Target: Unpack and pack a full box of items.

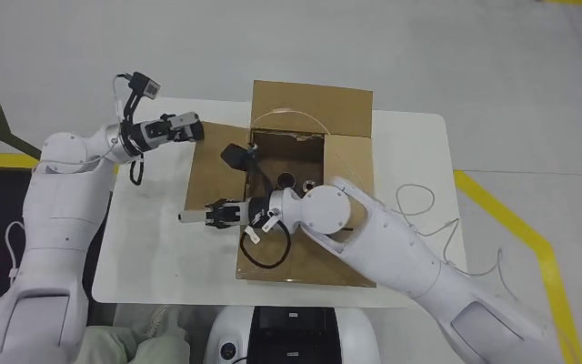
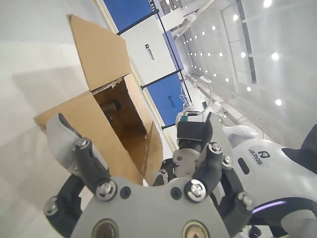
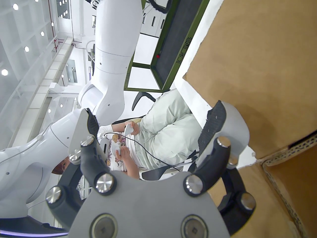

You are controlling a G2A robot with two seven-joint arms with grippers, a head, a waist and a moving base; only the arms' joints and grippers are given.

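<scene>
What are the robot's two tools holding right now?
Nothing. The left tool and the right tool are both open and empty, near the cardboard box.

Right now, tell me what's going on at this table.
A two-armed robot is at an open cardboard box on a white table. Both grippers are open and empty. The left gripper hangs beside the flap on its side. The right gripper, its arm across the box, is over the table by a near corner. Something dark sits inside the box.
</scene>
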